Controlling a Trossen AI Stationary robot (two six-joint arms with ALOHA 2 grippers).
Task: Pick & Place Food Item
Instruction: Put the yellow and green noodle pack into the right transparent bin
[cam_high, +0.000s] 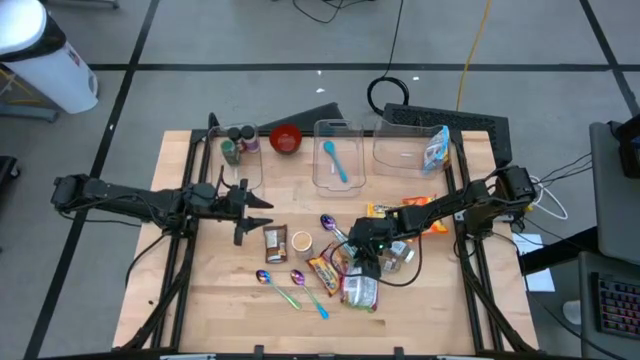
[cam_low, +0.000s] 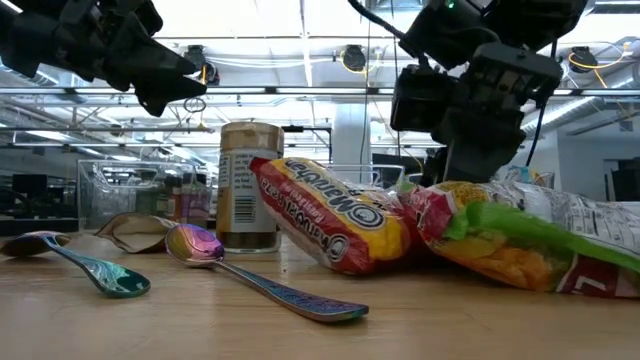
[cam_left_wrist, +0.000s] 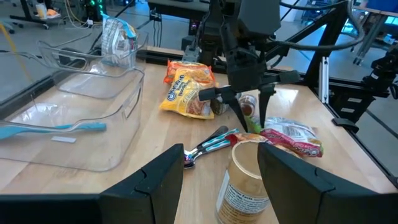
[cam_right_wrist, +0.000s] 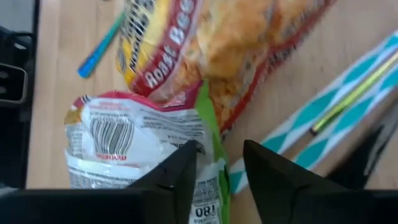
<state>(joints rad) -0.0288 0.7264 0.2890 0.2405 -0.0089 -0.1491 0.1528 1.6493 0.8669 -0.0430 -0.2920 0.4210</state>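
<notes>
Right gripper (cam_right_wrist: 217, 168) hangs over snack bag (cam_right_wrist: 137, 149).

Left arm: extends from the frame's left edge toward centre in the high view, left gripper (cam_high: 262, 212) held above the table, fingers (cam_left_wrist: 155, 180) parted. Right arm: reaches in from the right edge, wrist bent downward, right gripper (cam_high: 365, 268) low at lower centre, fingers (cam_right_wrist: 180, 168) narrowly apart.

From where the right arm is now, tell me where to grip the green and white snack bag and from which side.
Grip the snack bag at its crimped upper edge, coming straight down from above. It lies flat on the table, so its thin edge offers the easiest pinch. The right gripper already hangs over that end, fingers open astride it. The ramen packet lies close alongside, which probably rules out a side approach.
</notes>
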